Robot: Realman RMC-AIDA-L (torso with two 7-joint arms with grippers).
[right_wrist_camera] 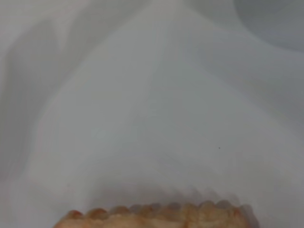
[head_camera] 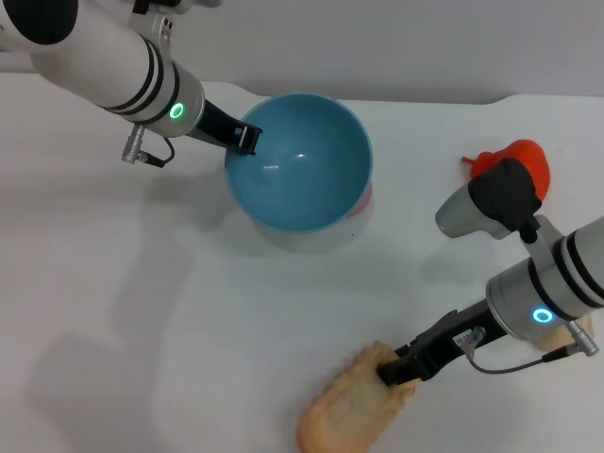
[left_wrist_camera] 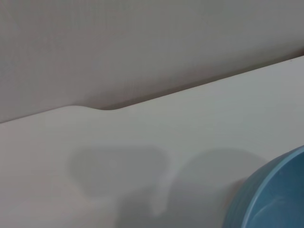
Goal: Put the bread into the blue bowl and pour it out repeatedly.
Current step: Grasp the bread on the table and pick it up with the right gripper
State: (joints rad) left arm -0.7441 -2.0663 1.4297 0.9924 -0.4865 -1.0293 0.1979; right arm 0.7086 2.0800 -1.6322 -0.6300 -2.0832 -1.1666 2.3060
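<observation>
Blue bowl (head_camera: 300,162) sits upright on the white table (head_camera: 142,311), and the left gripper (head_camera: 247,138) is pinched closed on the bowl's rim on the side toward the robot's left; nothing lies inside the bowl. The bread (head_camera: 349,406) lies flat on the table well apart from the bowl, on the near side and toward the robot's right, with the right gripper (head_camera: 392,368) part open around the loaf's end facing the bowl. An orange toy (head_camera: 521,159) sits to the robot's right of the bowl, off it.
</observation>
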